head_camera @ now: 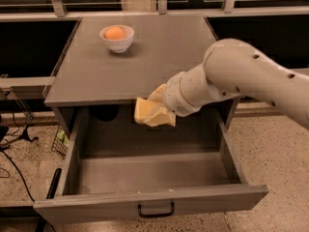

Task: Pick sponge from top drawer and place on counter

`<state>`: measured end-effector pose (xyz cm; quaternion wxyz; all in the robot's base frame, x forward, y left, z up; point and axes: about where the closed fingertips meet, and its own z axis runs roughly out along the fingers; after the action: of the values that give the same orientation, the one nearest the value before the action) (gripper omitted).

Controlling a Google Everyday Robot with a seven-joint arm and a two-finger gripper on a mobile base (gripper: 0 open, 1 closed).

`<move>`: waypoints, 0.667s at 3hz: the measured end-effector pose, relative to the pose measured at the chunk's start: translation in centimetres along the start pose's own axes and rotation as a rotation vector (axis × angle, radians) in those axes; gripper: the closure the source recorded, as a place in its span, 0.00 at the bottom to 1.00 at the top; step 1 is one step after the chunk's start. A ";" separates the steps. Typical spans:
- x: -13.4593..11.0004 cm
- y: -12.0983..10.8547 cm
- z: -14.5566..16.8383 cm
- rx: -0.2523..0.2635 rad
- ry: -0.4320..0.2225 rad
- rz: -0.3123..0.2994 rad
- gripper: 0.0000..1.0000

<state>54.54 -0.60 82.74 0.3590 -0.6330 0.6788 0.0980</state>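
The top drawer [149,202] is pulled fully open, and its inside looks bare. My gripper [157,108] hangs above the drawer's back part, just below the front edge of the counter [145,62]. It is shut on the pale yellow sponge [143,113], which it holds in the air, clear of the drawer floor. The sponge sticks out to the left of the white fingers. My white arm reaches in from the right.
A white bowl [117,39] holding a round orange fruit [115,32] stands at the back left of the counter. The drawer front carries a small black handle [155,210]. Cables and a dark rail lie on the floor at the left.
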 end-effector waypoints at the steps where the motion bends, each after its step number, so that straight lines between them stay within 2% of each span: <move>1: -2.3 -1.6 -2.6 0.026 -0.004 -0.014 1.00; 2: -3.5 -4.3 -4.1 0.058 0.001 -0.017 1.00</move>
<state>56.85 -1.02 89.27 0.3778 -0.6281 0.6761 0.0750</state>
